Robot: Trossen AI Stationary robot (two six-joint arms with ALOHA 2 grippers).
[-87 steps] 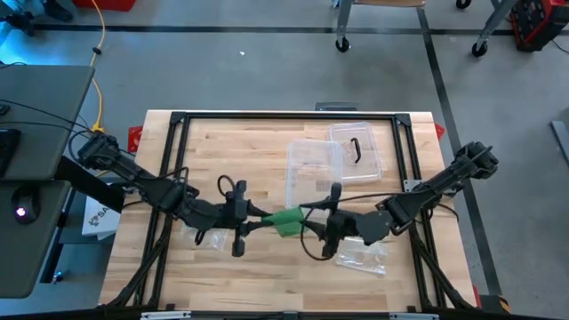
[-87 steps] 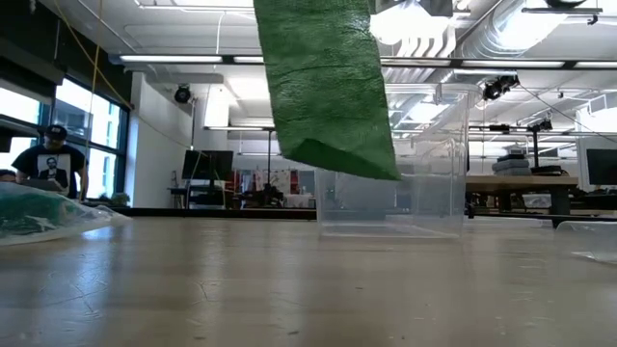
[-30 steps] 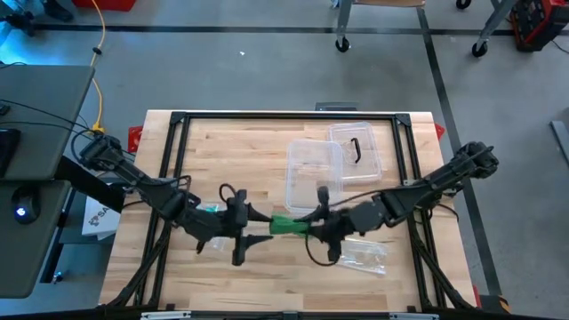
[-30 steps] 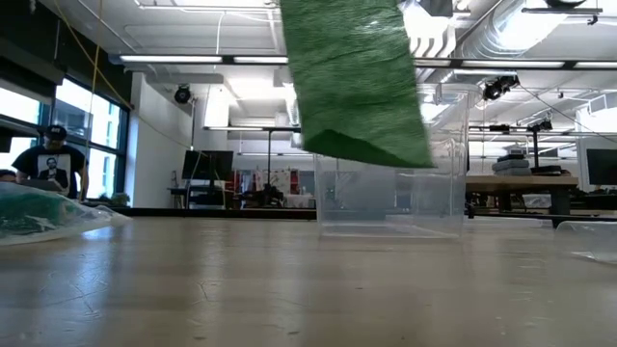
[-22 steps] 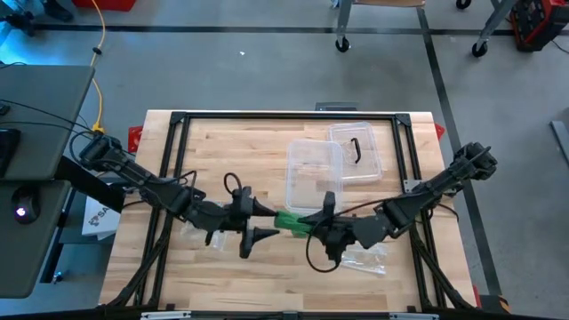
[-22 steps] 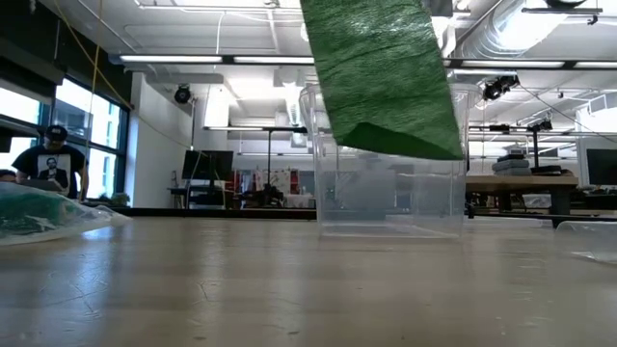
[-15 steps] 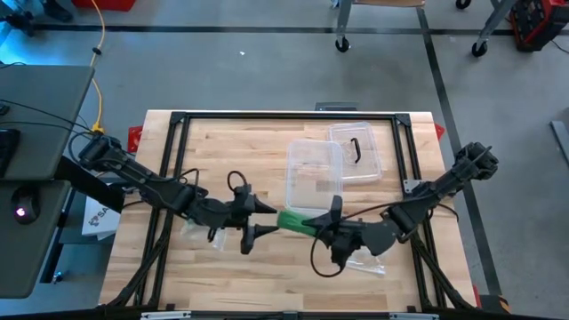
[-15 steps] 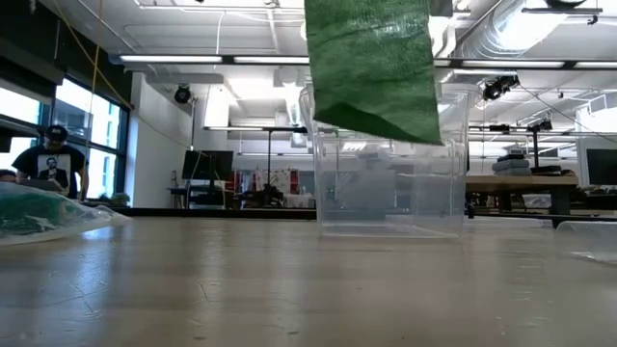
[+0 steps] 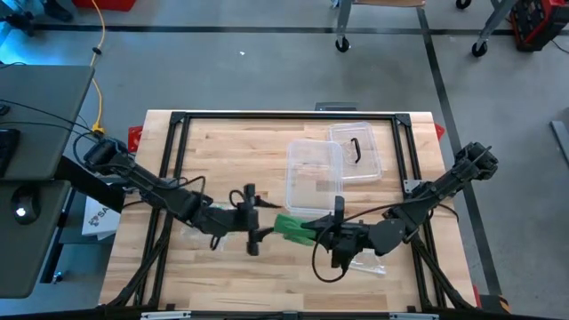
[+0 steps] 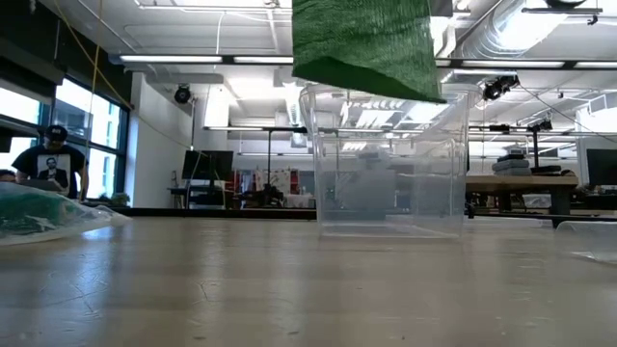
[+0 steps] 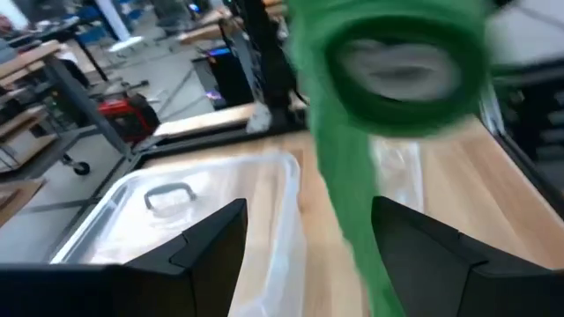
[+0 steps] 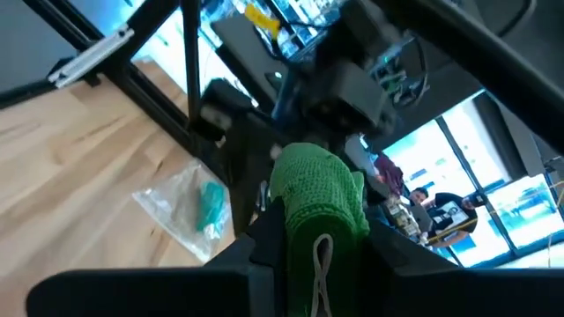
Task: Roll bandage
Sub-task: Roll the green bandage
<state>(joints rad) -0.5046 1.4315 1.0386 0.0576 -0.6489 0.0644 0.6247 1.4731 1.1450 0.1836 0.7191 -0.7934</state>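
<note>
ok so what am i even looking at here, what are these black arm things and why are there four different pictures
These are two robot arms at a wooden table, each ending in a two-finger gripper. One picture looks straight down on the table, one looks level across the tabletop, and two come from small cameras on the arms' wrists.

The right gripper is shut on a green bandage, held up in the air; in the level view its loose end hangs at the top. The left gripper is open right beside it, holding nothing.

On the table lie a clear plastic box, its lid, and two plastic bags, one near each arm. A person stands far back in the room.
</note>
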